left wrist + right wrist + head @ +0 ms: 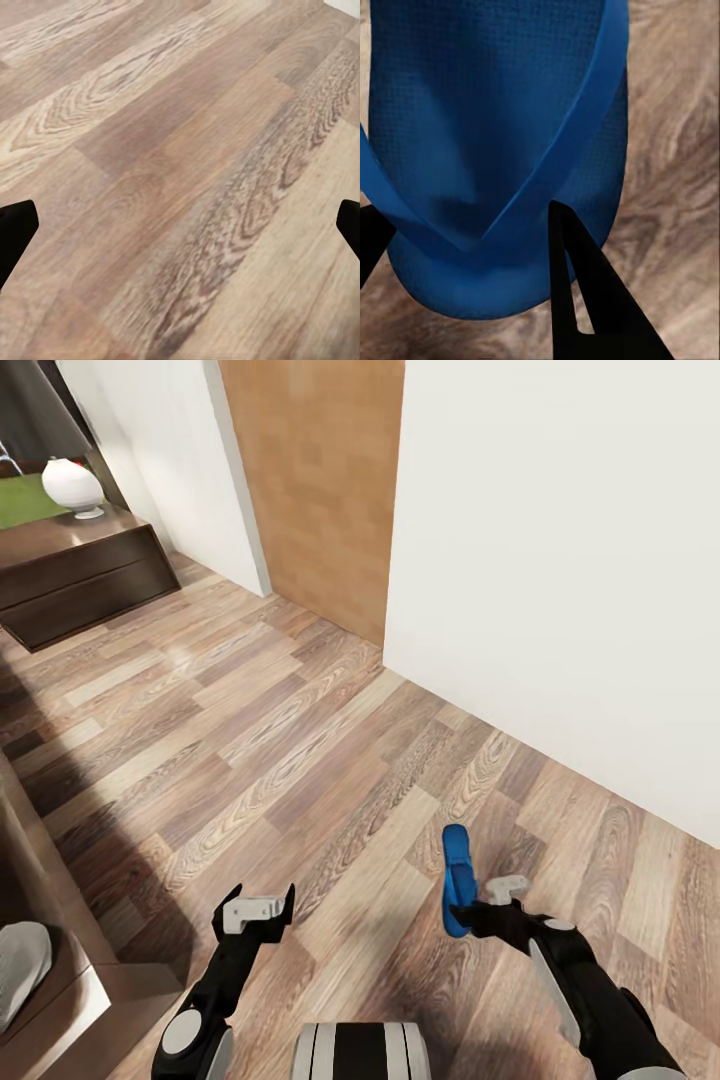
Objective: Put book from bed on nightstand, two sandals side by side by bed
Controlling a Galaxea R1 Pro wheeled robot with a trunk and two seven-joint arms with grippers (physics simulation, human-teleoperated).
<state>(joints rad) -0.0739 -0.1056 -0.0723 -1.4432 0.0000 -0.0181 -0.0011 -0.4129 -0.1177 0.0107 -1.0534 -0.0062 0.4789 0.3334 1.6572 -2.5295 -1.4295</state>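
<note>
Black arms w/ grey joint discs, black grippers w/ pale grey blocks, striped grey-black trunk.

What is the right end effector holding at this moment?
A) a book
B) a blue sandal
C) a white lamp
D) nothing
B: the right end effector is closed on a blue sandal, raised above the wood floor; the right wrist view shows a finger against its sole and strap.
</note>
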